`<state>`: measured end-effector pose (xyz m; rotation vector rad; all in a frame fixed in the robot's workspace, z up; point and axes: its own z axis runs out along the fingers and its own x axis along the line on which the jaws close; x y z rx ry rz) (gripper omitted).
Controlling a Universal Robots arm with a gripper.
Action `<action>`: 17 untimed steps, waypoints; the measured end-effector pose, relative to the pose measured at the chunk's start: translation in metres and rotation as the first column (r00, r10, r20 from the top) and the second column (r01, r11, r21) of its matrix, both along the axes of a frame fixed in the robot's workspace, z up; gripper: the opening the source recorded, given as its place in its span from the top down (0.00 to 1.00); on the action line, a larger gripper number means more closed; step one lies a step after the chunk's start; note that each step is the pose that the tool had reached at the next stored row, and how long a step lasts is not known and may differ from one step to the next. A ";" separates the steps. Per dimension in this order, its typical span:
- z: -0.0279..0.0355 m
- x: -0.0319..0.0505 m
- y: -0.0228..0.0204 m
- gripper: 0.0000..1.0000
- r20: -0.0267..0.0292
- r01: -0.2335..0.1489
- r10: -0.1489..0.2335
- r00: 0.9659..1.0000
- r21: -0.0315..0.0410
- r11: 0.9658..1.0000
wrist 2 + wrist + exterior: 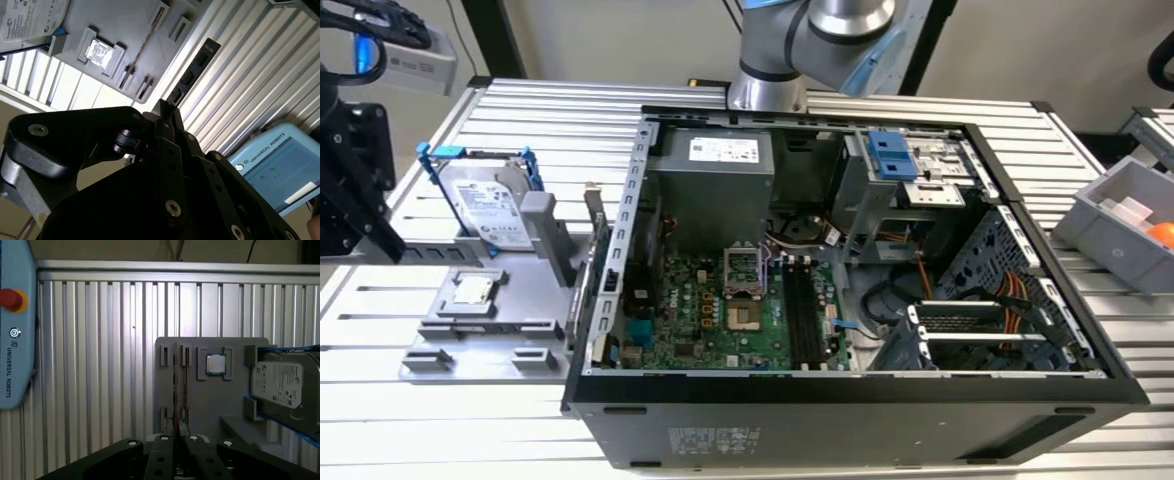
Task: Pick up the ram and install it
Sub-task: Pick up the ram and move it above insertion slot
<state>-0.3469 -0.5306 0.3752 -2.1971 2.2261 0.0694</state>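
Installation has not begun. The ram (174, 385) stands on edge in the holders of the grey fixture tray (200, 400), beside the processor chip (215, 363) and the hard drive (280, 382). The gripper (177, 438) hangs above it, in line with its length and clear of it; the claw is closed. In the exterior view, left to right, the ribbed aluminium table (520, 110) bears the tray, the open computer case (854, 400) whose black memory slots (803, 318) appear vacant, and a grey bin (1121, 215), with a pale wall (627, 35) behind.
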 end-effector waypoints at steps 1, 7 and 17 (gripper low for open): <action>0.0008 0.0000 0.0000 1.00 0.000 0.000 0.000 1.000 0.000 1.000; 0.0053 0.0000 0.0000 1.00 0.000 0.000 0.000 1.000 -0.001 1.000; 0.0087 0.0000 0.0000 1.00 0.000 0.000 0.000 1.000 -0.002 1.000</action>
